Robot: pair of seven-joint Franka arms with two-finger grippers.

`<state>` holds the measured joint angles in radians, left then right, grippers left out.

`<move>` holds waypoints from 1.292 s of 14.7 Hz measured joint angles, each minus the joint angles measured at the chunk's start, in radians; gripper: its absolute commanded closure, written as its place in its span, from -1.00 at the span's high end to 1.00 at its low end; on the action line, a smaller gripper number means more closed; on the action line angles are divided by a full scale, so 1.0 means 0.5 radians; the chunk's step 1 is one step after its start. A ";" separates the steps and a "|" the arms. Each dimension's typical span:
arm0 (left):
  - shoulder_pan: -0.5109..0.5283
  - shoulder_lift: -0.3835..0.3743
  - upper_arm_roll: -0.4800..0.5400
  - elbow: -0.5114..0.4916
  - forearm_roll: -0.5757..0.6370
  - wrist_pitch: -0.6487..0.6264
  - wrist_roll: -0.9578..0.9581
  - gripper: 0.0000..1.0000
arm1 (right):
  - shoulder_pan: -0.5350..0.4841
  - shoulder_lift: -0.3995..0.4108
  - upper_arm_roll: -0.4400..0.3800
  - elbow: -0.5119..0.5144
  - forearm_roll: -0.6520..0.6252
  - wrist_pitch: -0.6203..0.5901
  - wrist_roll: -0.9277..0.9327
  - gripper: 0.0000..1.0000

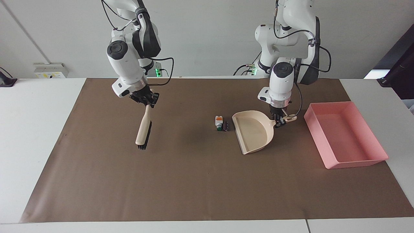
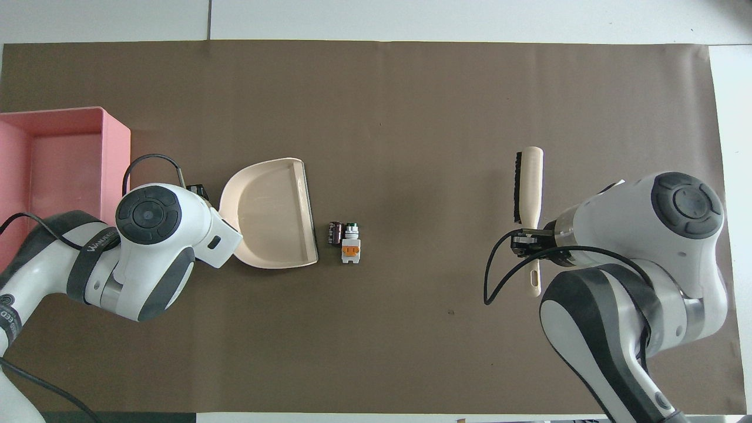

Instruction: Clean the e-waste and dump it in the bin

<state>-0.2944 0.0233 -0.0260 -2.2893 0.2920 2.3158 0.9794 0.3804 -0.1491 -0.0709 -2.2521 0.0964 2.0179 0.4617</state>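
The e-waste (image 1: pixel 221 123) (image 2: pixel 346 241) lies mid-table: a small white block with orange and green marks and dark cylinders beside it. A cream dustpan (image 1: pixel 254 132) (image 2: pixel 270 214) sits just beside it toward the left arm's end, with its open mouth facing it. My left gripper (image 1: pixel 278 122) is shut on the dustpan's handle. My right gripper (image 1: pixel 146 99) (image 2: pixel 529 242) is shut on the handle of a cream brush (image 1: pixel 143 129) (image 2: pixel 529 182). The brush hangs over the mat toward the right arm's end, its dark bristles facing the e-waste. The pink bin (image 1: pixel 355 162) (image 2: pixel 116 158) stands empty at the left arm's end.
A brown paper mat (image 1: pixel 194 181) covers the white table. Bare mat lies between the brush and the e-waste. A dark object (image 1: pixel 399 74) stands off the table's corner at the left arm's end.
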 measured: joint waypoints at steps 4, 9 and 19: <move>0.003 0.002 0.009 0.089 0.002 -0.087 0.000 -1.00 | 0.373 0.005 0.007 -0.002 0.000 0.022 0.465 -1.00; -0.013 0.002 0.000 0.226 0.006 -0.424 0.002 -1.00 | 0.725 0.121 0.013 -0.029 0.000 0.242 0.923 -1.00; -0.166 0.003 -0.010 0.161 0.178 -0.419 -0.020 -1.00 | 1.142 0.688 0.018 0.319 -0.001 0.421 1.029 -1.00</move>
<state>-0.3771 0.0248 -0.0309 -2.2087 0.3808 2.1064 0.9696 0.9513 0.1949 -0.0620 -2.0924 0.0958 2.2285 0.9760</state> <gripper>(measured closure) 0.665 0.740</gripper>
